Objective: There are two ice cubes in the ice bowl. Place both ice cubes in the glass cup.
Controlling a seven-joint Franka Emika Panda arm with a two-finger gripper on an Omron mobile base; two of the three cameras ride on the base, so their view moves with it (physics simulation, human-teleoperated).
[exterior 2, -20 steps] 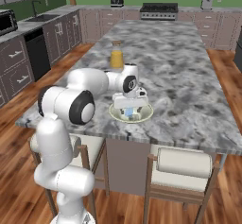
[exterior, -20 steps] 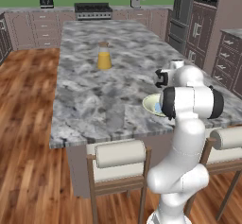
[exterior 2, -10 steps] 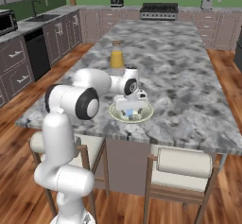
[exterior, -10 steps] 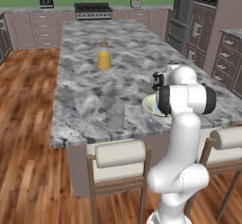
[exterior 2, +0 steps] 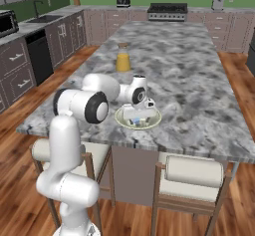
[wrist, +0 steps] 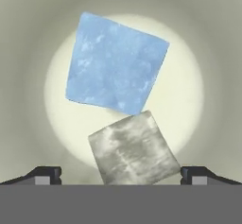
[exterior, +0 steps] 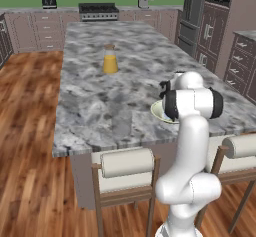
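My gripper [wrist: 121, 173] points straight down into the ice bowl [wrist: 212, 53], open, with its fingertips [wrist: 45, 175] set wide apart. A light-blue ice cube [wrist: 116, 64] lies on the bowl's floor. A second cube [wrist: 134, 150], grey in the shade of the hand, touches the blue one's corner and sits between my fingertips. From the right base view the gripper [exterior 2: 138, 116] hangs low inside the cream bowl [exterior 2: 155, 120] near the counter's front edge. The arm covers most of the bowl [exterior: 157, 112] in the left base view. A faint clear patch on the marble may be the glass cup [exterior: 121, 126].
A lidded jar of orange liquid [exterior: 110, 60] [exterior 2: 123, 58] stands farther back on the marble island. Two cushioned stools [exterior 2: 191, 173] [exterior: 127, 163] are tucked under the front edge. A stove and cabinets line the far wall.
The hand has sunk lower, from just above the bowl down into it. The bowl and the jar have stayed put.
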